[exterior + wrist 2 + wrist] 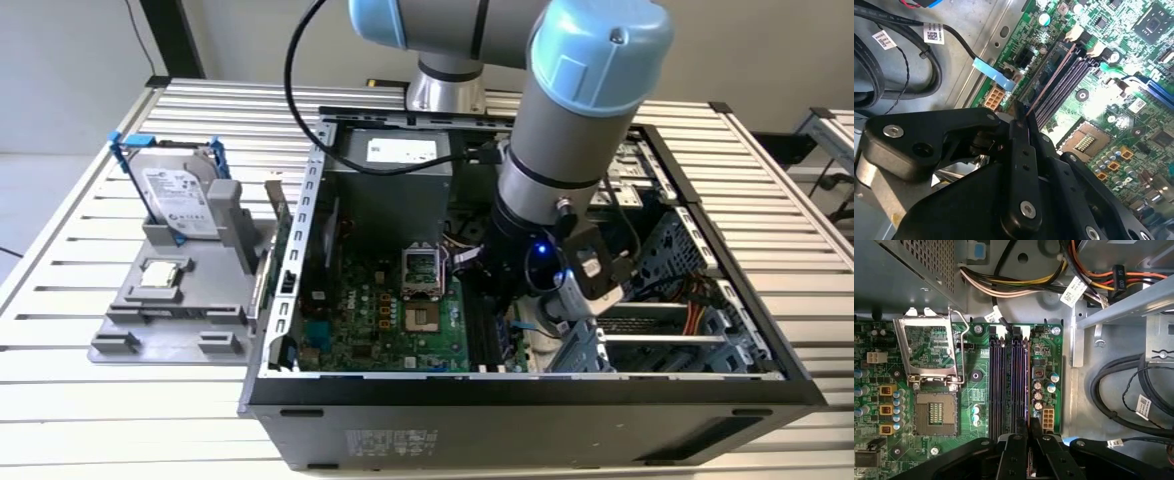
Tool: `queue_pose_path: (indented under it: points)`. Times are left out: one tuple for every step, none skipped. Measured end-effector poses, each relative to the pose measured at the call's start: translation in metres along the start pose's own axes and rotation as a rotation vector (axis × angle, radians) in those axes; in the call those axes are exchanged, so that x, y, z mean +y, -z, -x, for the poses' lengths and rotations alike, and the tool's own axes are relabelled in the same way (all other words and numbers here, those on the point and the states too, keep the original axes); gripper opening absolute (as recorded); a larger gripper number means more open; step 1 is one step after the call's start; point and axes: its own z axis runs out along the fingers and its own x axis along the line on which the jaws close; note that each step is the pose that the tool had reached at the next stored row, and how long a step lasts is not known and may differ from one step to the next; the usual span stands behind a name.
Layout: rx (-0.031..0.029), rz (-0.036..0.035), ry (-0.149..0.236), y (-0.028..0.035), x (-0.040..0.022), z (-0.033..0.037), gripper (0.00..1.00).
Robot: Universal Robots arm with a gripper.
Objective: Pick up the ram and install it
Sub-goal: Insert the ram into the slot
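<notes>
evidently the gripper is pinched shut on the ram, which shows edge-on in the second wrist view as a thin brownish strip just over the purple memory slots of the motherboard. it is held lengthwise along the slots, likely so its edge meets one squarely.

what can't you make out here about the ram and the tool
- second wrist view: the ram is edge-on, so its chips and label are hidden.
- second wrist view: the tool covers the ram's near end; seating depth unclear.
- exterior view: the arm hides the tool's tip.
</notes>
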Motion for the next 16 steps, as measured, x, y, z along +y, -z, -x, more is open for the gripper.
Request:
queue_pose_path:
  points:
    - [0.0001,-0.0005,0.0,0.003,0.0,0.0,0.0]
    - [0.0,-0.0006,0.0,0.0042,0.0,0.0,0.0]
    - [-0.0001,-0.0004,-0.001,0.0043,0.0001,0.0,0.0]
    - [-0.0001,-0.0005,-0.003,0.0043,0.0001,-0.0001,0.0]
    - [-0.0001,-0.0006,-0.006,0.0042,0.0001,-0.0003,0.0]
    - [-0.0004,-0.0005,-0.01,0.0038,0.0002,-0.0005,0.0]
    - [-0.0005,-0.0007,-0.014,0.0033,0.0003,-0.0005,0.0]
    - [-0.0005,-0.0008,-0.017,0.0024,0.0006,-0.0005,0.0]
    - [-0.0006,-0.0007,-0.018,0.0014,0.0008,-0.0005,0.0]
    - [-0.0005,-0.0009,-0.018,0.0005,0.001,-0.0005,0.0]
    - [-0.0005,-0.0009,-0.019,-0.0005,0.0016,-0.0006,0.0]
    - [-0.0005,-0.0011,-0.019,-0.0012,0.0023,-0.0006,0.0]
    - [-0.0006,-0.001,-0.019,-0.0017,0.0029,-0.0006,0.0]
    - [-0.0006,-0.0008,-0.019,-0.0022,0.0031,-0.0006,0.0]
    - [-0.0005,-0.001,-0.019,-0.0023,0.003,-0.0006,0.0]
    - [-0.0006,-0.0009,-0.019,-0.0029,0.0031,-0.0006,0.0]
